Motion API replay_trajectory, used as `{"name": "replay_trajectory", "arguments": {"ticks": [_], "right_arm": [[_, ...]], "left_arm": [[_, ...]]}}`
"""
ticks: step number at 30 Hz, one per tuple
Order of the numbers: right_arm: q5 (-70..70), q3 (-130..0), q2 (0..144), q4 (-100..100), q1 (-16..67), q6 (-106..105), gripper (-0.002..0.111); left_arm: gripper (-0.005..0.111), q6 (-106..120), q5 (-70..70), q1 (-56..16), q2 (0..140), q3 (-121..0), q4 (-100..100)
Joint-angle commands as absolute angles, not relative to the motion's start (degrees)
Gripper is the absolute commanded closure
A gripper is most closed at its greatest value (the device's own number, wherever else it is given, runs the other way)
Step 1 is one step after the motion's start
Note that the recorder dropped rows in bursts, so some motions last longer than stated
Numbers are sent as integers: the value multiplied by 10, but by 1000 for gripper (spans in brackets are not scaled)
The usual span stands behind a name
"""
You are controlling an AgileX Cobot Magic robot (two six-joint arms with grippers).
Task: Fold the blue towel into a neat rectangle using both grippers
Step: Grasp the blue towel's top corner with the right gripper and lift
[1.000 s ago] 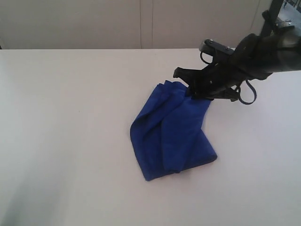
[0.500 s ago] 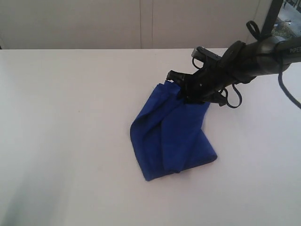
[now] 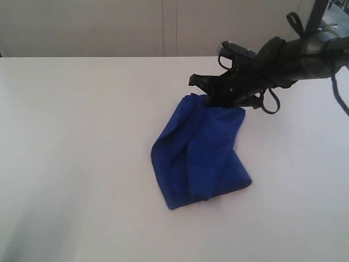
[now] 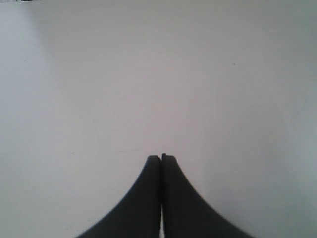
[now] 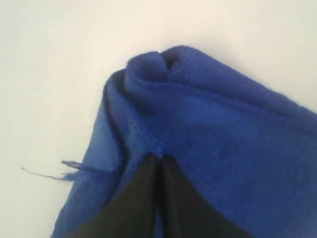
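The blue towel [image 3: 199, 155] lies crumpled and loosely folded on the white table [image 3: 82, 136], right of centre. My right gripper [image 3: 210, 99] reaches in from the right and is shut on the towel's far edge, which is bunched and raised a little. In the right wrist view the black fingers [image 5: 157, 157] pinch a hemmed fold of the blue towel [image 5: 208, 114], and a loose thread [image 5: 64, 168] trails from the cloth. My left gripper [image 4: 161, 157] is shut with nothing in it over bare table [image 4: 148, 74]. It does not show in the exterior view.
The table's far edge meets a pale wall [image 3: 109, 27] at the back. The right arm's cables [image 3: 270, 103] loop just behind the gripper. A dark frame [image 3: 316, 16] stands at the top right corner.
My right gripper has closed on the towel's far edge and shifted slightly left and away. That edge lies about as it did before; the rest of the towel has not moved.
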State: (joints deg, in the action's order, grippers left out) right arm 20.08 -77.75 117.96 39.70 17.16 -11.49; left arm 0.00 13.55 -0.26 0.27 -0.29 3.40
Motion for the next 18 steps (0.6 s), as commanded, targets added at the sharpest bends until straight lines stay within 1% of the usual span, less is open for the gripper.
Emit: {"name": "replay_trajectory", "arguments": {"ticks": [1, 6, 18], "right_arm": [[222, -782, 1143, 353, 161, -168, 108], [246, -782, 1140, 283, 160, -168, 108], [252, -782, 1156, 277, 160, -167, 108]], "left_arm": [[107, 0, 133, -2, 0, 0, 37], [107, 0, 133, -2, 0, 0, 37], [107, 0, 133, -2, 0, 0, 37]]}}
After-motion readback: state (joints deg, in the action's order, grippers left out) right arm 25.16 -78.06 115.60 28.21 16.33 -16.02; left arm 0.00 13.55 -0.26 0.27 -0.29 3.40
